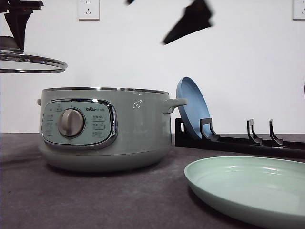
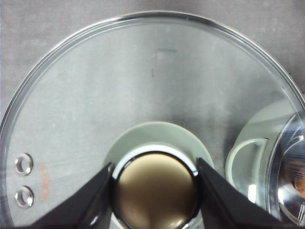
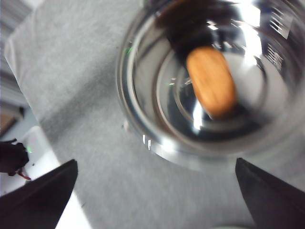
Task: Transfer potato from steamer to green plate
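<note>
The sage-green steamer (image 1: 105, 129) stands uncovered at the left-centre of the table. In the right wrist view the orange-brown potato (image 3: 211, 81) lies in the steamer's shiny metal bowl (image 3: 138, 119). My right gripper (image 3: 155, 164) hangs open high above the pot, its fingers wide apart, and appears blurred in the front view (image 1: 190, 21). My left gripper (image 2: 155, 191) is shut on the knob of the glass lid (image 2: 143, 86), holding the lid (image 1: 28, 64) in the air up and to the left of the pot. The green plate (image 1: 248, 191) lies empty at the front right.
A blue plate (image 1: 190, 107) leans upright in a black dish rack (image 1: 248, 140) behind the green plate, close to the steamer's right handle (image 1: 176, 102). The table is covered with dark grey cloth (image 1: 95, 200). A white wall with sockets stands behind.
</note>
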Robot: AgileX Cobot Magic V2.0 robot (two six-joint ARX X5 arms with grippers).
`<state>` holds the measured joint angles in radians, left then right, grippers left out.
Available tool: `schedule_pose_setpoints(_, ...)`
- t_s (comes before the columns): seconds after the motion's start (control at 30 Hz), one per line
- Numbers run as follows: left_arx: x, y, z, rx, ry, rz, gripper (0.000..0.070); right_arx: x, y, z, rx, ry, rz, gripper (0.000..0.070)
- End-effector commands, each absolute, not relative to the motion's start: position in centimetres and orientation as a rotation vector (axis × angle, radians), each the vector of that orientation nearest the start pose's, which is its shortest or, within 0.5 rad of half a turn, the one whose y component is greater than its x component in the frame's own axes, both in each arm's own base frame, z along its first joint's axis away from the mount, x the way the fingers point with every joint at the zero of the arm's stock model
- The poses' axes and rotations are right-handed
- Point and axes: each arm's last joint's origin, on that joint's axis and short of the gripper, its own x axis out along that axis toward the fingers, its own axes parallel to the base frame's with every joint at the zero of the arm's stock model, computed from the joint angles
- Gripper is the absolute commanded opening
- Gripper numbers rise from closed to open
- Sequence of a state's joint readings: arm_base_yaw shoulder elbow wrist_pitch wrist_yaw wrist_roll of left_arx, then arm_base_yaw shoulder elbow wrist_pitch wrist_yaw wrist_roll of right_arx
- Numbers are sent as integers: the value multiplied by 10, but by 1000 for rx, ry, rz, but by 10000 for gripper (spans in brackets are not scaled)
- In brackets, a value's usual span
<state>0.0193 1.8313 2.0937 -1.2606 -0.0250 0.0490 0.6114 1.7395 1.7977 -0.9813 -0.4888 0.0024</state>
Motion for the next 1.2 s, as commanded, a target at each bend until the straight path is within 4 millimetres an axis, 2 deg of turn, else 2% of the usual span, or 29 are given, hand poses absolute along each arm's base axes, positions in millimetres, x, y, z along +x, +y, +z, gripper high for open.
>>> schedule_pose_setpoints(0.0,357,8,417,41,917,26,0,303,239,362,-122,939,1052,700)
schedule_pose_setpoints(0.2,357,8,417,40,917,26,0,330,285,343,-264,875,1055,700)
schedule_pose_setpoints(0.4,357,8,417,40,918,26,0,349,311,306,-366,855,1054,700)
schedule_pose_setpoints(0.7,357,8,417,37,919,27,0,369,328,252,-427,900,1029,700)
schedule_pose_setpoints(0.97,357,8,416,37,921,27,0,377,334,224,-448,946,1001,700)
schedule_pose_setpoints(1.03,357,8,416,37,921,27,0,377,334,221,-445,955,999,650)
schedule_pose_setpoints(1.17,357,8,416,37,921,27,0,378,334,219,-435,970,989,356)
